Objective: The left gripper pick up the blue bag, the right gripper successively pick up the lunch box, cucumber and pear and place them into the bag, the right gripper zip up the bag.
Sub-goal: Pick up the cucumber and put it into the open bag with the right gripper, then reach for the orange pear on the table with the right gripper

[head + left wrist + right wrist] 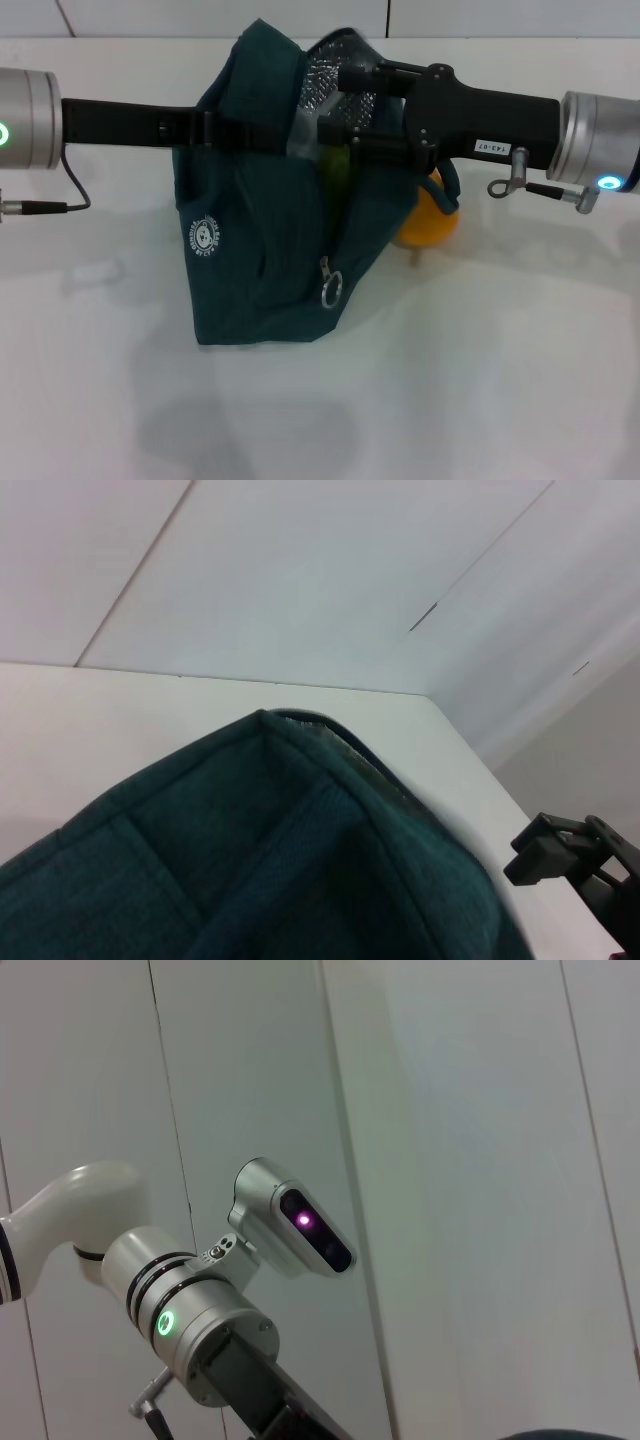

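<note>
The blue bag (270,240) stands on the white table (480,380), its ring pull and round white logo, lettering unreadable, facing the camera. The left gripper (250,130) is clamped on its rim. The right gripper (345,110), fingers apart, reaches into the foil-lined mouth; its label reads roughly "143-07". The pear (430,225) lies below that wrist.
</note>
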